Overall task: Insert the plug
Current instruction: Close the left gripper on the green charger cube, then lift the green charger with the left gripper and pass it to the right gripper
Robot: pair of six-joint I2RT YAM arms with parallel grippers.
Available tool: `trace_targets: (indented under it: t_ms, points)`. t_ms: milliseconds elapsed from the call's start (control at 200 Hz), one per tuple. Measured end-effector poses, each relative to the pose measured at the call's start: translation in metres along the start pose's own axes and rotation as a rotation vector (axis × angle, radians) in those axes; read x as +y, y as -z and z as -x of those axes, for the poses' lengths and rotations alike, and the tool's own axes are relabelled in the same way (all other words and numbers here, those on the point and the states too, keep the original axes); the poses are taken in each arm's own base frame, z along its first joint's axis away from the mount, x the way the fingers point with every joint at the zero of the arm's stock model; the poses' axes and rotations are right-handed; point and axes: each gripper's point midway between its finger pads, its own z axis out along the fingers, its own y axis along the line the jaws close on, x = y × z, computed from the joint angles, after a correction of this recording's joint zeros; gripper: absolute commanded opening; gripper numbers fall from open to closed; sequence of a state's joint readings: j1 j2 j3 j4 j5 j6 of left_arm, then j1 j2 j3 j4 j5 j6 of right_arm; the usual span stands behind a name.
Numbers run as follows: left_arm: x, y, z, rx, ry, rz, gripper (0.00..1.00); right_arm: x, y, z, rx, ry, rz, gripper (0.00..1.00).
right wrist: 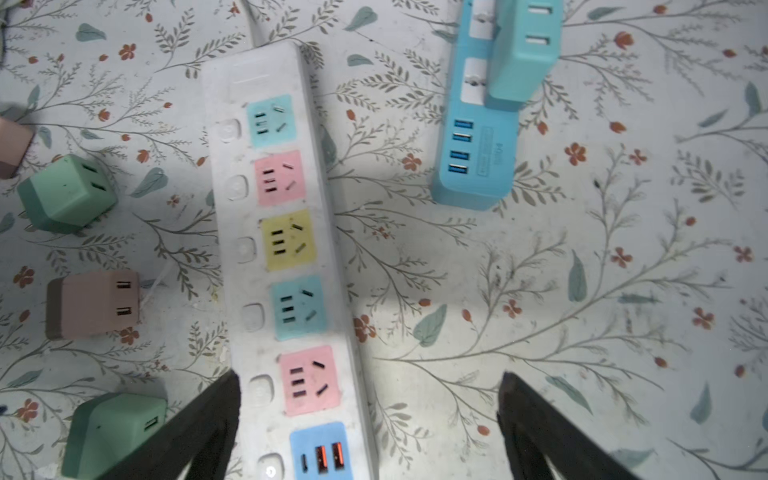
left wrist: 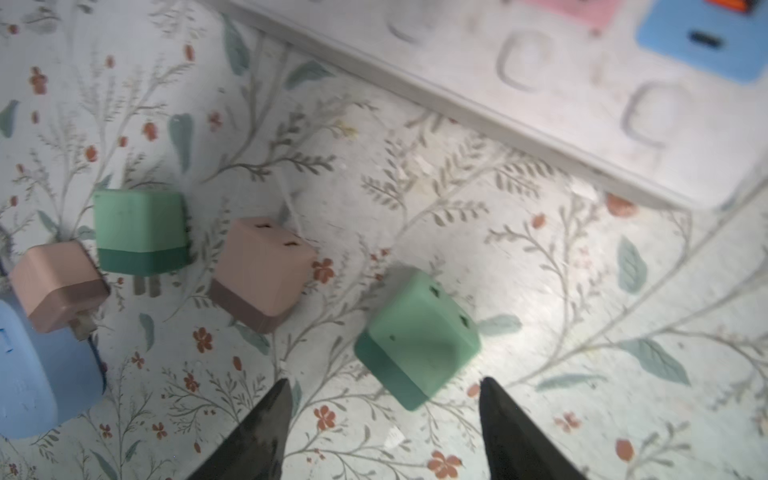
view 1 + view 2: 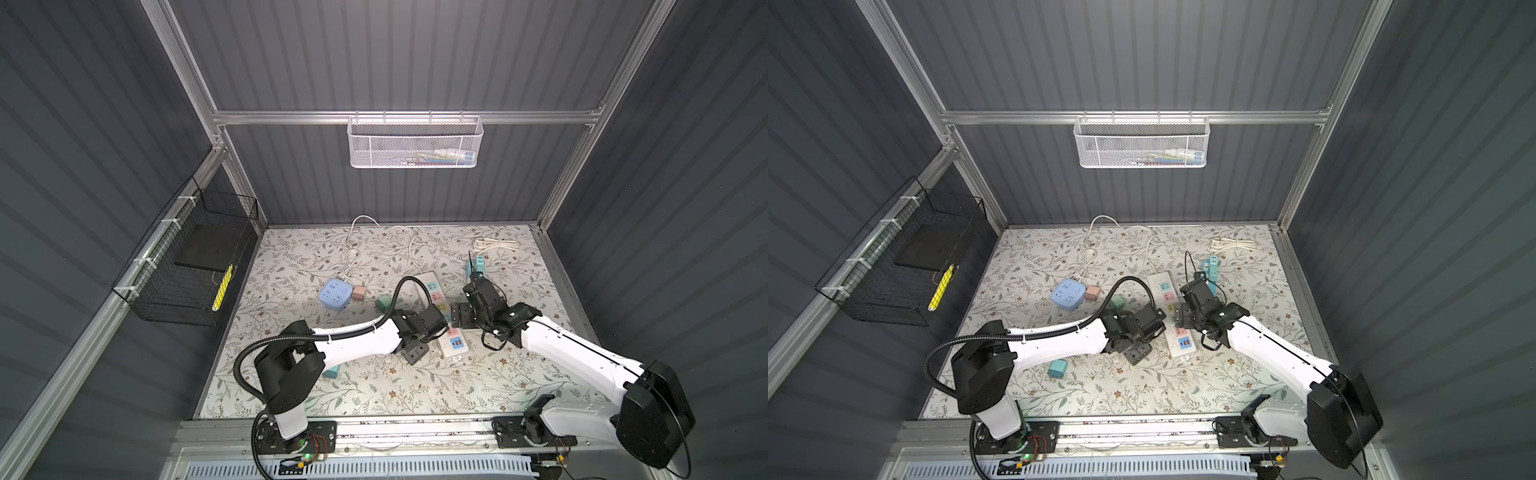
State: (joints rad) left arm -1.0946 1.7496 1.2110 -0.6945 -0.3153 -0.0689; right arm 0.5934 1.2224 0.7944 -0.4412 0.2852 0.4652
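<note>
A white power strip [image 1: 286, 249] with several coloured sockets lies in the middle of the floral table [image 3: 374, 386]. My right gripper [image 1: 370, 376] hovers open over its pink and blue end, holding nothing. One of its fingers [image 1: 216, 411] overlaps the strip's edge. A green plug [image 2: 415, 336] lies tilted on the table beside the strip. My left gripper [image 2: 384, 384] stands open just short of it. The plug's near corner reaches between the fingertips but is not gripped. In both top views the left arm hides this plug.
A pink plug [image 2: 262, 270], a second green plug [image 2: 141, 232] and another pink plug [image 2: 58, 286] lie near a blue cube socket [image 3: 336, 294]. A teal strip [image 1: 473, 166] carries a teal adapter [image 1: 523, 54]. A teal plug [image 3: 1057, 369] lies under the left arm.
</note>
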Motion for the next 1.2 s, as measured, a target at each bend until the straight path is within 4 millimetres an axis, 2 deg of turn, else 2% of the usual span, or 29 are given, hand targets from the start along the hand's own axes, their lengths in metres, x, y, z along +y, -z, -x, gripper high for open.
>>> trace_targets:
  t_ms: [110,260,425,490,565,640,765,955,1121,1201]
  points:
    - [-0.004,-0.004,-0.011,0.05,-0.067,-0.031,0.75,-0.007,0.004,-0.003,-0.015,-0.018,-0.002,0.98]
    - [-0.007,-0.014,-0.012,0.075,-0.128,-0.06,0.76,-0.009,0.005,-0.004,-0.022,-0.024,-0.001,0.98]
    - [-0.003,-0.036,-0.015,0.116,-0.129,-0.106,0.71,-0.012,0.007,-0.01,-0.023,-0.031,0.0,0.98]
    - [0.0,-0.039,-0.017,0.127,-0.125,-0.112,0.64,-0.014,0.009,-0.012,-0.028,-0.036,0.003,0.98]
    - [0.003,-0.041,-0.015,0.12,-0.109,-0.122,0.54,-0.015,0.012,-0.012,-0.039,-0.043,0.008,0.98]
    - [0.0,-0.041,-0.012,0.108,-0.095,-0.142,0.49,-0.015,0.013,-0.013,-0.041,-0.045,0.01,0.97]
    - [-0.011,-0.039,-0.009,0.094,-0.073,-0.2,0.5,-0.015,0.012,-0.014,-0.038,-0.044,0.012,0.97]
    - [-0.018,-0.038,-0.006,0.089,-0.015,-0.242,0.59,-0.014,0.012,-0.013,-0.041,-0.045,0.016,0.97]
    - [-0.016,-0.037,-0.005,0.099,0.026,-0.229,0.57,-0.013,0.012,-0.013,-0.04,-0.046,0.022,0.96]
    - [-0.014,-0.037,-0.003,0.1,0.036,-0.215,0.52,-0.013,0.013,-0.013,-0.042,-0.047,0.028,0.94]
